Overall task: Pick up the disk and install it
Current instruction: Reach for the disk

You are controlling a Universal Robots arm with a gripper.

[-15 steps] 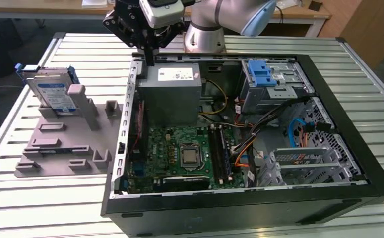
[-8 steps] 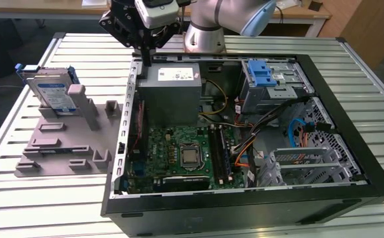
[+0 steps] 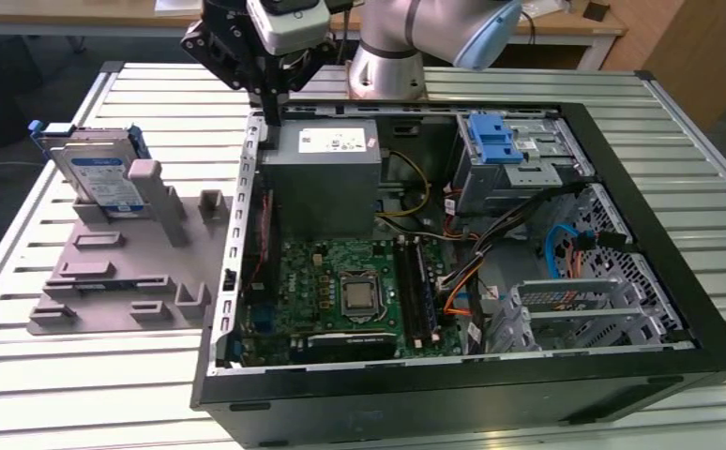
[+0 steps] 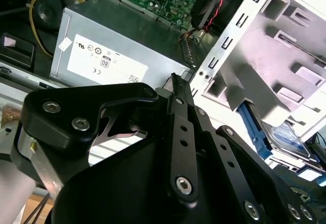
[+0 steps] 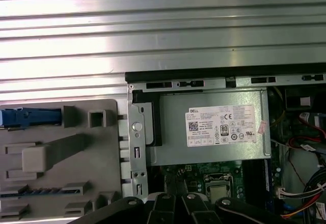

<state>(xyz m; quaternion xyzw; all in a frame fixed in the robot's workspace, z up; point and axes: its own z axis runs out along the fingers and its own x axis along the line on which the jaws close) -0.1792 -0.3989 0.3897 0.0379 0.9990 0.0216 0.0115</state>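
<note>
The disk [image 3: 98, 176] is a silver drive with a white-and-blue label in a blue carrier. It stands tilted on edge in a grey fixture [image 3: 126, 272], at the exterior view's left, outside the computer case. My gripper [image 3: 270, 108] hangs over the case's back left corner, to the right of the disk and well apart from it. Its black fingers are shut with nothing between them. In the second wrist view the gripper [image 4: 175, 79] points toward the case wall, with the disk [image 4: 285, 135] off to one side. The first wrist view shows the gripper [image 5: 178, 199] and the disk's blue carrier edge [image 5: 30, 117].
The open computer case [image 3: 663, 366] lies on a slatted metal table [image 3: 88, 375]. Inside are a large grey power supply [image 3: 325, 178], the green motherboard [image 3: 351, 291], a drive cage with a blue latch [image 3: 494, 141] and loose cables [image 3: 564, 244]. The arm's base [image 3: 388, 66] stands behind the case.
</note>
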